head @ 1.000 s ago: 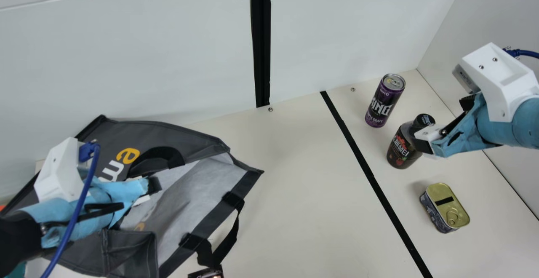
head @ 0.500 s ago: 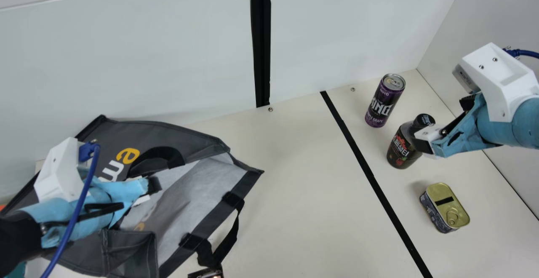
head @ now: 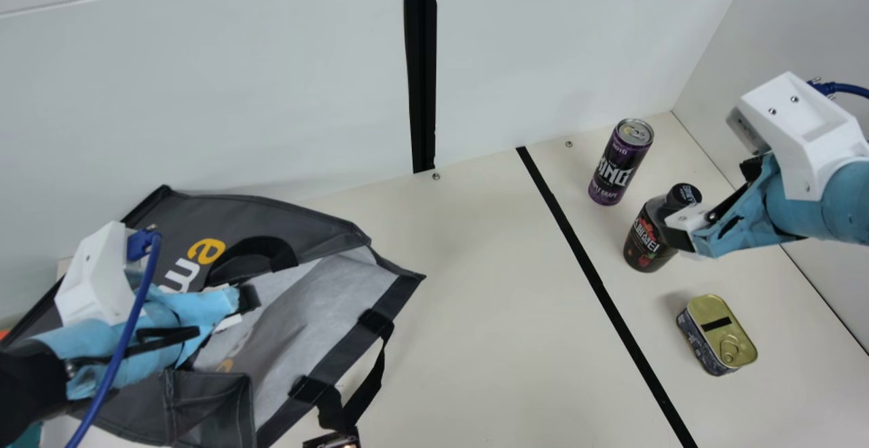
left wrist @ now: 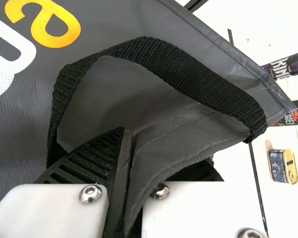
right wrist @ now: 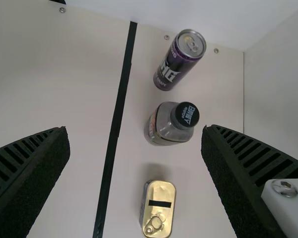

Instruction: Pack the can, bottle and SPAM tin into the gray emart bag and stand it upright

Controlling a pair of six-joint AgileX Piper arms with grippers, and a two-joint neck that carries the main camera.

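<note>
Leftward, our left gripper [head: 248, 297] pinches the gray emart bag [head: 251, 214]; our right gripper [head: 681, 236] hovers, spread wide, near the can [head: 618, 164], bottle [head: 645, 239] and SPAM tin [head: 713, 329].

Gray cloth-like bag [head: 237, 214], glossy metal can [head: 620, 163]

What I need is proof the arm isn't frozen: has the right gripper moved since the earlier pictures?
Yes, slightly: in the main view, the right gripper has shifted left toward the black stripe and a little lower.
</note>
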